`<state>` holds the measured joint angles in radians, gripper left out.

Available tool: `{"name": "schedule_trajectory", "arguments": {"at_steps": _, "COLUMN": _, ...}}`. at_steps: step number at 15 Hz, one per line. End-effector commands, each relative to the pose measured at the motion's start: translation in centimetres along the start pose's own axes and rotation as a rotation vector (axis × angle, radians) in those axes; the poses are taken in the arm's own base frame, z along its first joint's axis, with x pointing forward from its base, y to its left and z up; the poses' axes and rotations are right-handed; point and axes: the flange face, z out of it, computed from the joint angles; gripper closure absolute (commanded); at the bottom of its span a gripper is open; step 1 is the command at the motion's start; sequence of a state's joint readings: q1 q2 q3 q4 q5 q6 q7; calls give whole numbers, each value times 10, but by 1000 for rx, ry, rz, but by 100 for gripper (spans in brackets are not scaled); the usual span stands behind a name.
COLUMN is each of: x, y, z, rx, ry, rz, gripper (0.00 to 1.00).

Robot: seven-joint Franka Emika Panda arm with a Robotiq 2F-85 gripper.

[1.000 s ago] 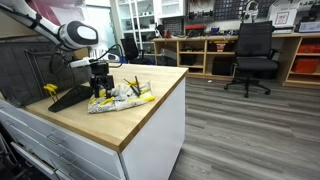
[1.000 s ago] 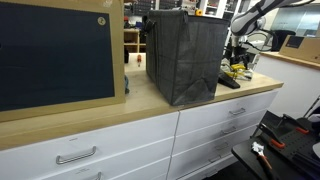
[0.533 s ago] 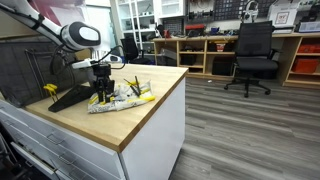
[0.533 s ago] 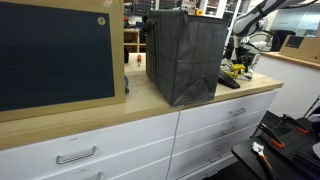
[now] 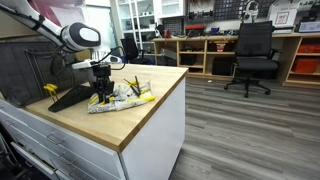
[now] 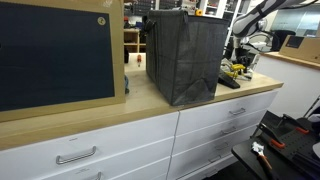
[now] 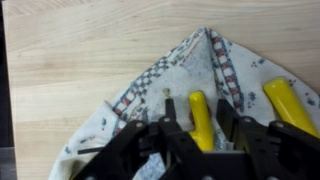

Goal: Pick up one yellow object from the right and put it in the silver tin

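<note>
On a patterned cloth lie yellow objects. One yellow object lies between my gripper's two black fingers; a thin strip of cloth still shows between it and the left finger. A second yellow object lies to the right of the fingers. In both exterior views the gripper is down on the cloth, which sits on the wooden counter. The silver tin is out of view.
A large dark grey fabric bin stands on the counter behind the cloth. A flat black object lies beside the gripper. The counter's edge drops off just past the cloth. An office chair stands far off on the floor.
The fingers have drawn in round the yellow object. The arm has stayed over the cloth.
</note>
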<state>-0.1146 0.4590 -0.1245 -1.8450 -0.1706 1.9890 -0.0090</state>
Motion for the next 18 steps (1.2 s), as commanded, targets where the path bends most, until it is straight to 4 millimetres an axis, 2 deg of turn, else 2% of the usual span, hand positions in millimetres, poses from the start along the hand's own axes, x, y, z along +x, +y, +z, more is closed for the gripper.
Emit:
{"name": "schedule_trajectory", "arguments": {"at_steps": 1, "x": 0, "y": -4, "z": -2, "rx": 9, "ry": 3, "rz": 19, "gripper": 84}}
{"name": "schedule_trajectory", "arguments": {"at_steps": 3, "x": 0, "y": -5, "z": -3, "rx": 11, "ry": 3, "rz": 19, "gripper": 99}}
{"name": "schedule_trajectory", "arguments": {"at_steps": 9, "x": -2, "y": -8, "z": -8, "rx": 27, "ry": 9, "rz": 4, "gripper": 96}}
{"name": "schedule_trajectory", "arguments": {"at_steps": 13, "x": -12, "y": -10, "z": -37, "rx": 120, "ry": 59, "rz": -10, "gripper": 96}}
{"name": "schedule_trajectory", "arguments": {"at_steps": 18, "x": -28, "y": -9, "z": -99, "rx": 273, "ry": 174, "rz": -24, "gripper": 96}}
